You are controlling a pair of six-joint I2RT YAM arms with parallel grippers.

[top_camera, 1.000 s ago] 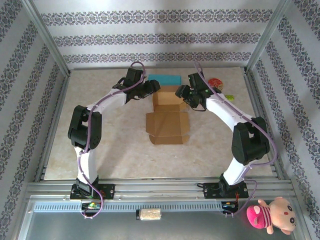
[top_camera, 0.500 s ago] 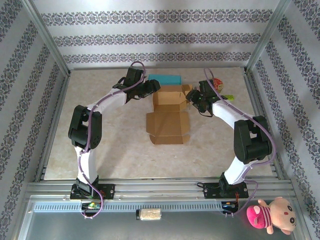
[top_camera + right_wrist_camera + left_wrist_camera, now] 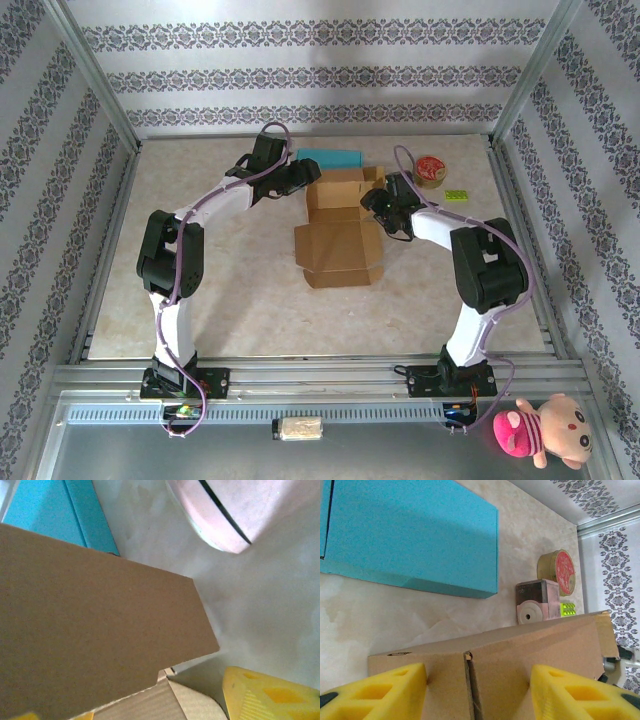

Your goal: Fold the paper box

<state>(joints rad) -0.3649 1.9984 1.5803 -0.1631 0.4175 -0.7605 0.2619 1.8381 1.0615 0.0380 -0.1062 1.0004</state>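
A pale marbled bench [image 3: 220, 290] sits inside walls of striped, flowered paper. The paper box [image 3: 338, 250] lies near its middle, brown cardboard opened out. The box's near half is spread flat with its small side flaps out, while the far half stands up as low walls.

Just beyond the box's far wall a flat teal box [image 3: 328, 158] lies on the bench. Beyond the box's far right corner stands a round tin [image 3: 431, 170] with a red lid. A small green block [image 3: 457, 195] lies to the right of the box, well apart from it (too small to tell more).

The left tool [image 3: 306, 180] is at the box's far left corner. In the left wrist view its yellow fingers [image 3: 380, 692] stand wide apart, with the box's upright cardboard wall between them and not pinched.

The right tool [image 3: 374, 200] is at the box's right side, by the raised side flap. In the right wrist view one yellow finger [image 3: 272, 697] shows at the lower right and a sliver of the other at the lower left. So this tool is spread apart too, with a cardboard flap lying across between. Whether either finger touches the flap I cannot tell.
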